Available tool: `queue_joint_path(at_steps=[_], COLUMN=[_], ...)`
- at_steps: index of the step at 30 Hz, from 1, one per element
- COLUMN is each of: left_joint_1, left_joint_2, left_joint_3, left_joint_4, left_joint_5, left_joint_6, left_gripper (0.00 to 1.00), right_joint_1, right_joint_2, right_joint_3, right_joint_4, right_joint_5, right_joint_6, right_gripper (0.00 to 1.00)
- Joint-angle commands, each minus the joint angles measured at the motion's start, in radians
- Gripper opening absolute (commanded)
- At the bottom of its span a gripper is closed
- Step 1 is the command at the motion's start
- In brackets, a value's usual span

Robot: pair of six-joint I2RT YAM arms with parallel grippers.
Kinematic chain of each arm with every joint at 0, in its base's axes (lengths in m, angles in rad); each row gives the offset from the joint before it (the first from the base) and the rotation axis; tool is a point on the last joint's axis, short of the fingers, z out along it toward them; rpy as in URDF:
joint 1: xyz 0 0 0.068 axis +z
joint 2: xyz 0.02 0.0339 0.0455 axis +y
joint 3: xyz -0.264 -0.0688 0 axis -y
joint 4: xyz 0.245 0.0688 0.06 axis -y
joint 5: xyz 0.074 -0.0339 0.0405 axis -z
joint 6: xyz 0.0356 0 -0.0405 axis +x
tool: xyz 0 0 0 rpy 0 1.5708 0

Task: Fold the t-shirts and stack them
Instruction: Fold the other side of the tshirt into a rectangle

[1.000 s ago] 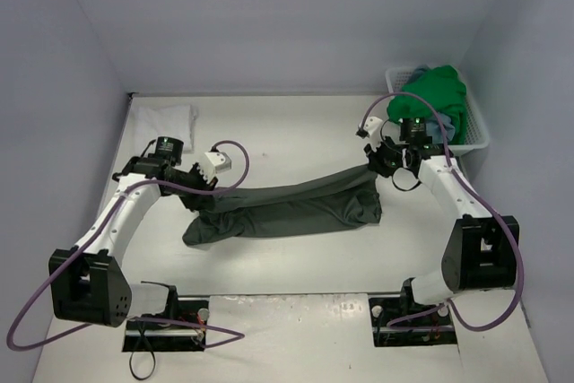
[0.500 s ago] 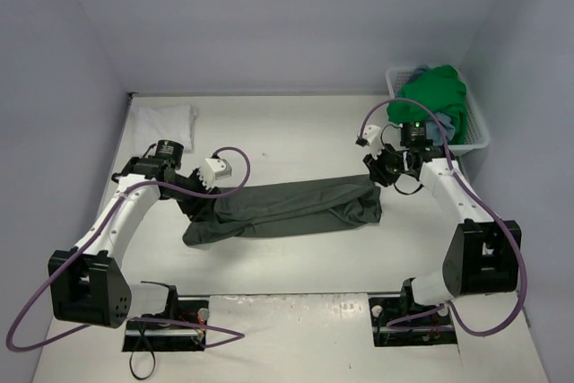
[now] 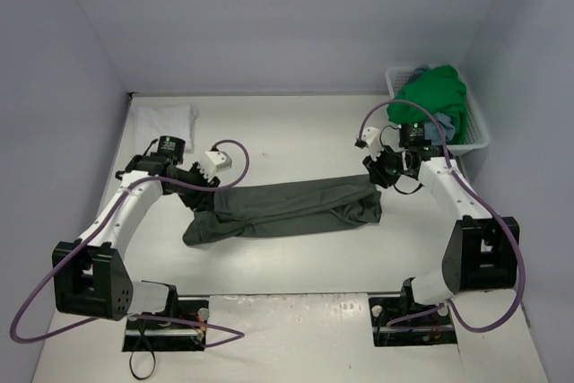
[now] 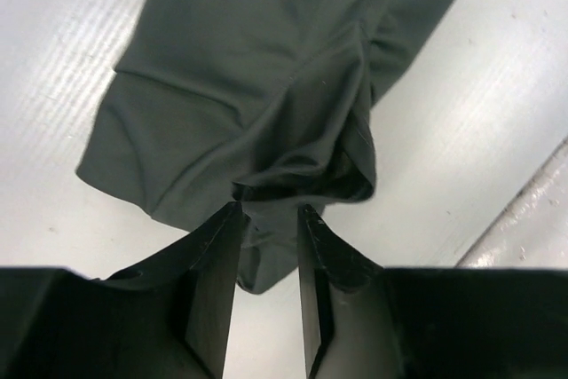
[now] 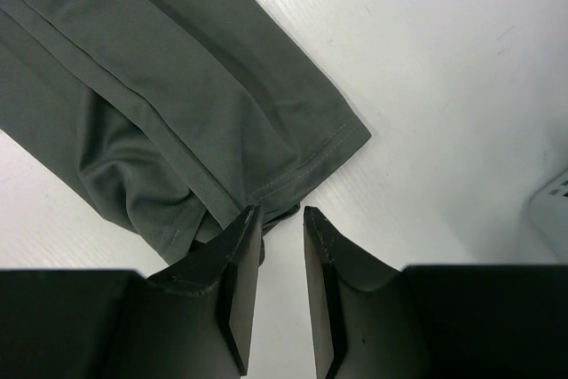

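Dropped t-shirt (image 3: pixel 287 208) lies between the end effectors (image 3: pixel 199 196) (image 3: pixel 373 178).

The right end effector (image 5: pixel 280 212) points down at a white surface (image 5: pixel 426 68); its two dark fingers (image 5: pixel 238 259) stand a little apart, with a narrow strip of bare white showing between them; a dark olive-grey shirt (image 5: pixel 160 86) lies on the surface, filling the upper left; its stitched hem runs diagonally down to a corner just above the fingertips; a small bunched fold of cloth sits at the tips, by the left finger; a pale shape (image 5: pixel 554 209) cuts in at the right edge, too little to identify.
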Motion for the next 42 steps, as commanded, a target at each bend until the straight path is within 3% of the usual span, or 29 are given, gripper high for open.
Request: queue_joint_path(at_steps=[1,7,10,22,31,42], left_joint_1=[-0.003,-0.014,-0.018,-0.065,-0.074,-0.083], left_joint_2=[0.020,0.108,0.145,0.175,0.174,0.252], left_joint_3=[0.013,0.010,0.027,0.036,0.027,0.019], left_joint_4=[0.129,0.236,0.244,0.252,0.244,0.256], left_joint_5=[-0.011,-0.044,-0.035,-0.061,-0.085,-0.128], left_joint_6=[-0.069,-0.132,-0.147,-0.153,-0.158,-0.158], left_gripper=[0.25,0.20,0.19,0.17,0.17,0.16], right_joint_1=[-0.001,0.008,0.028,0.097,0.216,0.250], right_joint_2=[0.045,0.118,0.163,0.139,0.082,0.140], right_joint_3=[0.041,0.035,0.034,-0.058,-0.164,-0.141], right_joint_4=[0.005,0.028,0.039,0.009,-0.007,-0.002], right_joint_5=[-0.042,-0.079,-0.076,-0.002,0.088,0.081], right_joint_6=[0.015,0.035,0.040,0.003,0.010,0.027], right_gripper=[0.23,0.05,0.01,0.01,0.01,0.02])
